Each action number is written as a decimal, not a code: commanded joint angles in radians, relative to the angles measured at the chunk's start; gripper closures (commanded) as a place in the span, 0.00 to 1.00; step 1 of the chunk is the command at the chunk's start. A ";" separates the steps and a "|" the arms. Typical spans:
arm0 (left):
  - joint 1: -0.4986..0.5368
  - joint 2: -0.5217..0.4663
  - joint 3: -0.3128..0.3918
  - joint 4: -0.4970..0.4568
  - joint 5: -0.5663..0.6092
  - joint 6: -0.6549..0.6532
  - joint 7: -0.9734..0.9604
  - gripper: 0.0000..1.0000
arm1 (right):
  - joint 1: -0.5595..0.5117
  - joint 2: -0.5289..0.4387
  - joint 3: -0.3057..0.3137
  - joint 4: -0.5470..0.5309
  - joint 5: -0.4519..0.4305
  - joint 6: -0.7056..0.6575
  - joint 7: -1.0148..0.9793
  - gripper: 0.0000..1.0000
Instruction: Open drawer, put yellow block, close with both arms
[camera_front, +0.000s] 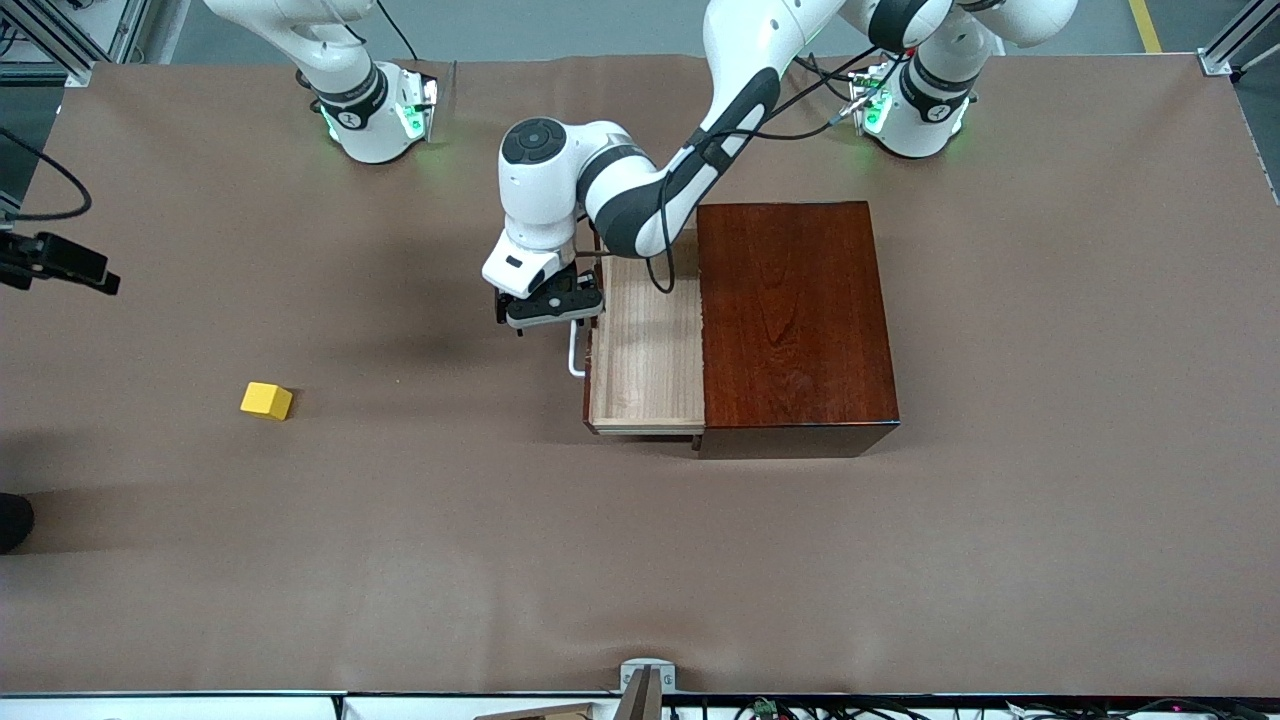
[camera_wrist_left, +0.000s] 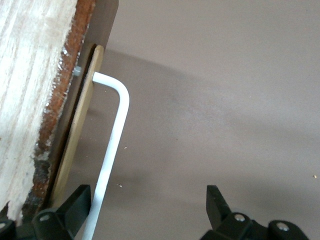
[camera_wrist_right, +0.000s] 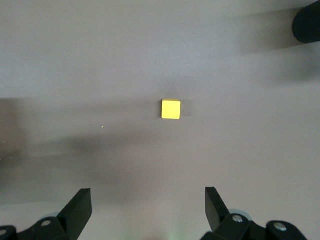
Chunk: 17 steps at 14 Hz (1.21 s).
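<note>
Right wrist view: yellow block sits straight ahead of the open right claw, centred between its black fingers but well apart from them.

Front view puts the block alone on the brown cloth-like counter, toward the right arm's end, so that arm looks the natural one to fetch it. It is a small matte cube with no long axis. The drawer stands pulled out of the glossy dark wooden box, its pale grained lining bare. The left claw is spread open at the thin white bent-bar handle, one finger just beside it, gripping nothing.
</note>
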 joint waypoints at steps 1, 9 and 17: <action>-0.019 0.066 -0.027 0.097 -0.038 -0.006 -0.042 0.00 | -0.015 0.043 0.007 0.002 0.008 0.038 -0.012 0.00; -0.006 -0.084 -0.010 0.096 -0.032 -0.158 -0.045 0.00 | -0.028 0.180 0.007 -0.009 0.017 0.158 -0.010 0.00; 0.027 -0.297 0.063 0.073 -0.019 -0.436 0.010 0.00 | -0.041 0.264 0.008 -0.039 0.018 0.224 -0.005 0.00</action>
